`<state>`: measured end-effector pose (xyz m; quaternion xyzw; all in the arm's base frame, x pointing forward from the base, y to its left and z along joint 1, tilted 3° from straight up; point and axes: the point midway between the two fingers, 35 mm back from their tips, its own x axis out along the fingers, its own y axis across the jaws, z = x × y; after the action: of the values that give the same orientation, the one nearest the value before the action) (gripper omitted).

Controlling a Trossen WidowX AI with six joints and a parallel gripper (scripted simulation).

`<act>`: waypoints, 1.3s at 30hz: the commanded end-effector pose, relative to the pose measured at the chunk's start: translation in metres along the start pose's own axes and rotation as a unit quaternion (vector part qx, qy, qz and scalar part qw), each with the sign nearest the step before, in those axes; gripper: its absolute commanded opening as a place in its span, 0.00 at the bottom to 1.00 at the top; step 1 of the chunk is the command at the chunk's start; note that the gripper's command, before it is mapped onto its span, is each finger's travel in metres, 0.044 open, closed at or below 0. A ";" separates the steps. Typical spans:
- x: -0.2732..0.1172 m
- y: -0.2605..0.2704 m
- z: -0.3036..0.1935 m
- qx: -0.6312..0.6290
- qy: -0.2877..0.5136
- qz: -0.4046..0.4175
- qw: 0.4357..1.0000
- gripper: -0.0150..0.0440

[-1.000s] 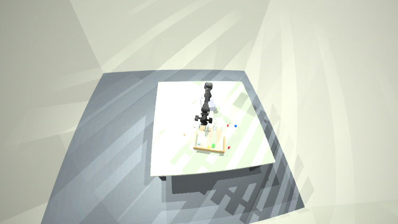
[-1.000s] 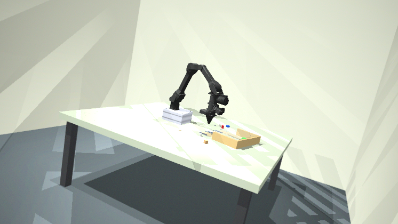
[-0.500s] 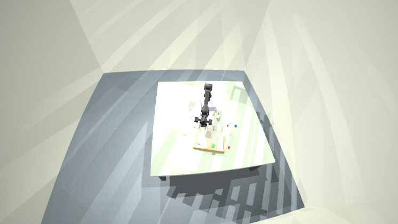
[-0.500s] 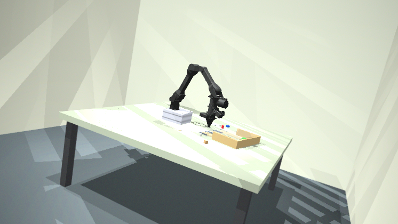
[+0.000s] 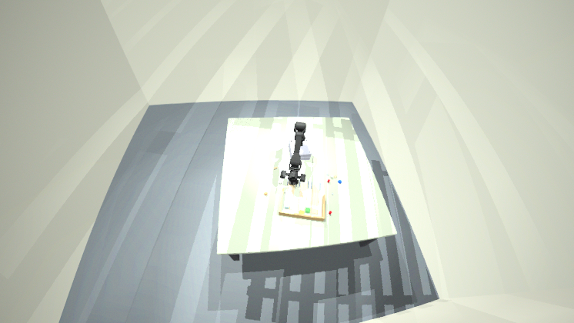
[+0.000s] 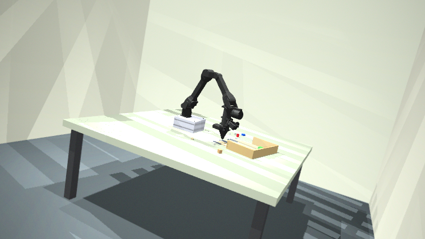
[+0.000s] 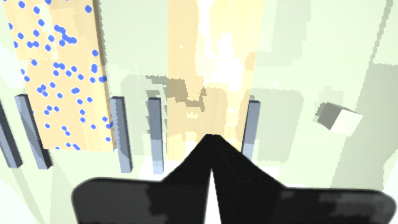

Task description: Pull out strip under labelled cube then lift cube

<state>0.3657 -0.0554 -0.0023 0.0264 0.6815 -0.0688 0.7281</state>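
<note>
Plain strip (image 7: 210, 75) just beyond shut hand (image 7: 212, 145)

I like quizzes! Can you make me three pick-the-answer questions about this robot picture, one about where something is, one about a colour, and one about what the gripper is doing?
1. Where is the gripper?
A. Down over the end of the plain strip
B. Inside the wooden tray
C. High above the table

2. What colour are the dots on the dotted strip?
A. Red
B. Blue
C. Green

3. How is the gripper?
A. Wide open
B. Shut, fingers together
C. Holding a cube

Answers:
1. A, the wrist view shows its tip at the plain strip's near end.
2. B, the dots are blue on pale wood.
3. B, the two black fingers meet in a point with no cube between them.
</note>
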 end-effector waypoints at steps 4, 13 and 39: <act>0.014 0.002 -0.004 0.000 0.006 0.001 1.000 0.25; 0.023 0.003 -0.005 0.000 0.006 0.001 1.000 0.25; 0.024 0.003 -0.005 0.000 0.006 0.001 1.000 0.25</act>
<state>0.3626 -0.0539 -0.0255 0.0261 0.6860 -0.0679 0.7239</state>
